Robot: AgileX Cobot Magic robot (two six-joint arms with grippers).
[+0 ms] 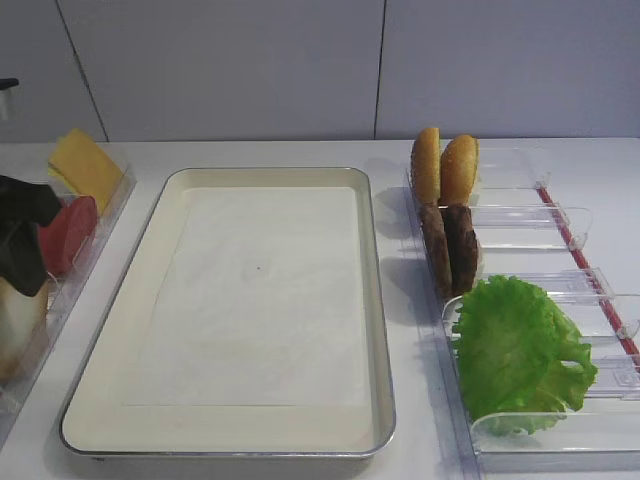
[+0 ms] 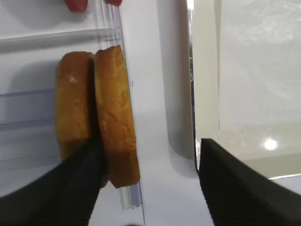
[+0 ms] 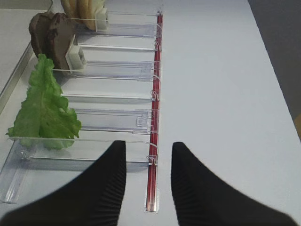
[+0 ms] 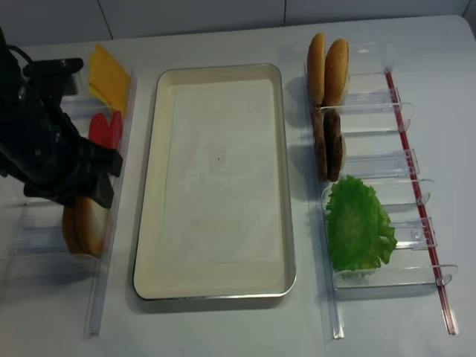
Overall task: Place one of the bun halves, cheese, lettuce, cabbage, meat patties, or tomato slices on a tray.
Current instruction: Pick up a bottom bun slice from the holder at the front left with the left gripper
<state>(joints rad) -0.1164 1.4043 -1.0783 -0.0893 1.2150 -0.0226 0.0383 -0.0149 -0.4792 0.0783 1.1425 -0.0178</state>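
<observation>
Two bun halves (image 2: 113,113) stand on edge in the left rack, cream-faced with golden rims (image 4: 82,227). My left gripper (image 2: 149,141) is open around the one nearer the tray: one finger sits at the gap between the halves, the other hangs over the tray's rim, clear of the bun. The cream tray (image 1: 375,300) with its paper liner lies in the middle (image 4: 286,223). Cheese (image 1: 85,165) and tomato slices (image 1: 68,232) stand further back in the left rack. Meat patties (image 1: 450,248) and lettuce (image 1: 520,350) are in the right rack. My right gripper (image 3: 149,144) is open and holds nothing. No cabbage is in view.
Two orange-golden discs (image 1: 445,168) stand at the back of the clear right rack (image 4: 394,163). Its red strip (image 3: 155,117) runs under my right gripper. The left rack's thin clear wall (image 2: 134,197) stands between the bun and the tray rim (image 2: 194,94).
</observation>
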